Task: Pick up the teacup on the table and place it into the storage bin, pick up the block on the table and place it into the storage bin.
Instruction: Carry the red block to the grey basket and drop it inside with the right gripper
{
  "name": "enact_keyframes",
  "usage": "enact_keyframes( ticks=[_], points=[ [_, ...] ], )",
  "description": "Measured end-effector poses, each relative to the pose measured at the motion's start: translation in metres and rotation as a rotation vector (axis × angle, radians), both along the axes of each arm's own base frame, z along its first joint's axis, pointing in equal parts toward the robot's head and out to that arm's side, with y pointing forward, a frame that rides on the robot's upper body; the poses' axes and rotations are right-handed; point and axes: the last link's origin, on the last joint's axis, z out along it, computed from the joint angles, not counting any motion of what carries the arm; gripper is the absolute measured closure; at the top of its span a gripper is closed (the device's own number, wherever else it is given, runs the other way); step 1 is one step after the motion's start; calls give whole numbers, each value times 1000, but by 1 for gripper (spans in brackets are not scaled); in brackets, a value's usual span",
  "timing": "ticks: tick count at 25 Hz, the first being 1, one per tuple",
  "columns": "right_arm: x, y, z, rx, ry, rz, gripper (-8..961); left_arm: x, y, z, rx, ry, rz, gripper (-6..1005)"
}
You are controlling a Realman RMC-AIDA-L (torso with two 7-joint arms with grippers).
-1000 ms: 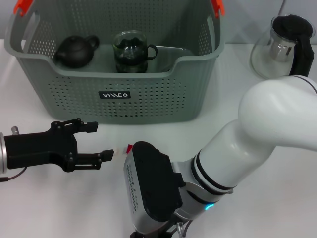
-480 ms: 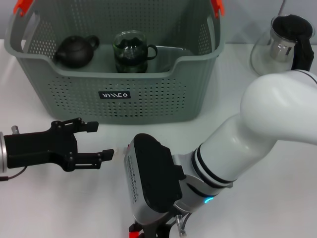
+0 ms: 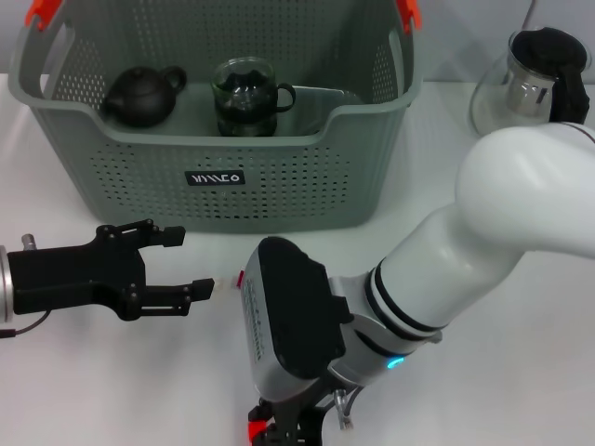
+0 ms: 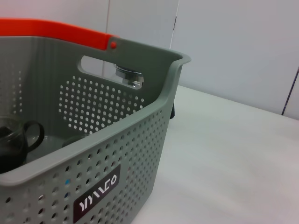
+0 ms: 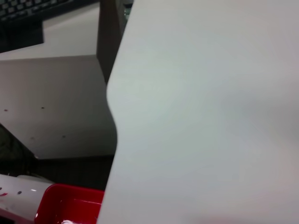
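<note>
Gaping empty, left gripper (image 3: 191, 263) hovers before storage bin (image 3: 279, 177).

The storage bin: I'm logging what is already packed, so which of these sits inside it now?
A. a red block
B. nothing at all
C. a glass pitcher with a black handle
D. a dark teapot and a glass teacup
D: the head view shows the dark teapot and the glass teacup standing on the floor of the storage bin.
</note>
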Motion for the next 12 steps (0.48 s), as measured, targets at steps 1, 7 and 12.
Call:
enact_keyframes(
  ticks=[1, 7, 12],
  points=[
    [0, 1, 1, 4, 2, -2, 759, 0, 0, 0, 0, 0, 0, 111],
    [-1, 9, 5, 25, 13, -10, 759, 0, 0, 0, -1, 0, 0, 111],
    [-2, 15, 9, 48, 17, -15, 759, 0, 0, 0, -1, 0, 1, 111]
  ],
)
